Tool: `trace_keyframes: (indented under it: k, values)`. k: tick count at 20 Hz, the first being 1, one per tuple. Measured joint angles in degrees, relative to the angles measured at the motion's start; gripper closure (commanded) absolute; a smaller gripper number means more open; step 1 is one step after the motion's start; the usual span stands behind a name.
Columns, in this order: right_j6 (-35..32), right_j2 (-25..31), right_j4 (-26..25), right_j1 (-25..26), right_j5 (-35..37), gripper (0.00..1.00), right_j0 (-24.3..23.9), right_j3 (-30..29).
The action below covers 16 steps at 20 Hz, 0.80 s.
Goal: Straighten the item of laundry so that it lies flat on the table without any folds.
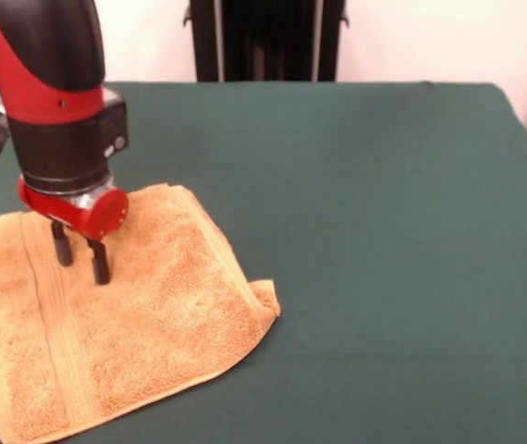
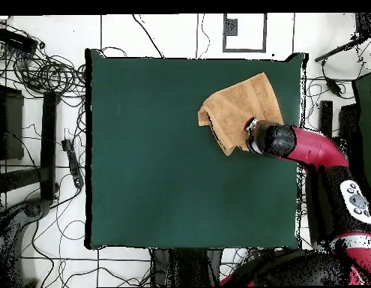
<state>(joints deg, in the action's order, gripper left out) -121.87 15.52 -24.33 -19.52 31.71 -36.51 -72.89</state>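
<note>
Hidden: my red and black arm covers the towel's edge nearest my base in the overhead view.
My gripper [image 1: 80, 252]: fingers spread wide, tips on the orange-tan terry-cloth towel [image 1: 143, 314], pinching nothing.
Towel: near one corner of the dark green cloth-covered table [image 1: 384, 231], one corner curled up.

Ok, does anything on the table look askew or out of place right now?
Yes: the orange-tan terry-cloth towel is not flat. Its corner toward the middle of the dark green table is curled over. The open pincer stands over the towel's far part.
</note>
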Motion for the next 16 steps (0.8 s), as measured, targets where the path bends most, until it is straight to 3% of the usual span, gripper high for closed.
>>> trace_keyframes:
  k: [16]
  values:
    - [0.01, 4.17, -0.18, 1.8, 4.38, 0.0, -2.82, 2.44]
